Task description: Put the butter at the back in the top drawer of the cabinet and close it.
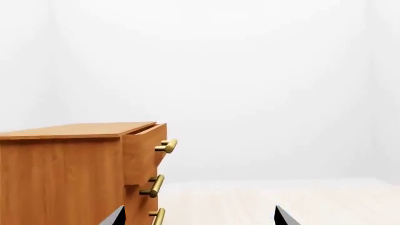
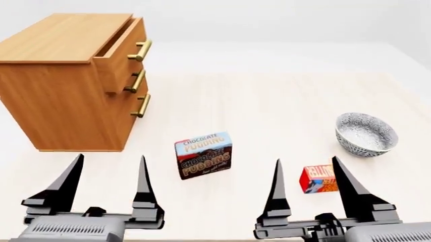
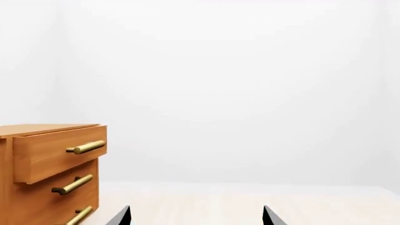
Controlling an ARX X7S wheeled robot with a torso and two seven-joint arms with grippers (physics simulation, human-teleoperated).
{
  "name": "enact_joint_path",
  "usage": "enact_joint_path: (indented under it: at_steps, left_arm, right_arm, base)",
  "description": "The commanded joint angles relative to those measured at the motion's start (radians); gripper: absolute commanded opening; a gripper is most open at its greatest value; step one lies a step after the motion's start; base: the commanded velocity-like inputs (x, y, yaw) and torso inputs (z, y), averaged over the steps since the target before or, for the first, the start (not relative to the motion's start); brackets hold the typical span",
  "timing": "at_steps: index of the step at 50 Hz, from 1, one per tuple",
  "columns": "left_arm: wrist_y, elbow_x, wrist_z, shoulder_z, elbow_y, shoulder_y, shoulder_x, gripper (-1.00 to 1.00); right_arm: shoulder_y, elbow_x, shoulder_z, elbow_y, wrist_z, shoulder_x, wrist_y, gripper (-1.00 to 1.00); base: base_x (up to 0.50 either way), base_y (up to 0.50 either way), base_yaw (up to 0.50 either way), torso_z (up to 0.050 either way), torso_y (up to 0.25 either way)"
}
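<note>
Butter (image 2: 318, 178): small red-orange carton on the table, at 4 o'clock from the pudding box (image 2: 203, 155), partly behind the right gripper (image 2: 304, 174), whose fingers stand spread and empty. Likely light, rigid, smooth-sided; best pinched across its narrow faces. Left gripper (image 2: 110, 170): likewise spread. Top drawer (image 2: 120, 53) of the cabinet (image 2: 60, 96): slightly open, 10 o'clock.

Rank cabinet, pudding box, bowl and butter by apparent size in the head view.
1. cabinet, by far largest.
2. pudding box and bowl: look similar, so no ranking.
3. butter, smallest, though the right gripper partly hides it.
</note>
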Motion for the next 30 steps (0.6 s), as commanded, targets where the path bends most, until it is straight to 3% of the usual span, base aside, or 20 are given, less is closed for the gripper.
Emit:
enact_joint_path:
  at_steps: [1, 30]
  left_arm:
    - [0.007, -0.008, -0.006, 0.003, 0.013, 0.012, -0.010, 1.00]
    - [0.031, -0.028, -0.017, 0.009, 0.005, 0.029, -0.027, 1.00]
  right_arm:
    - [-0.002, 0.001, -0.013, -0.011, 0.008, 0.010, 0.003, 1.00]
    - [-0.010, -0.001, -0.032, -0.006, 0.033, 0.026, -0.019, 1.00]
  base:
    - [0.50, 0.00, 0.00, 0.000, 0.000]
    - [0.50, 0.00, 0.00, 0.000, 0.001]
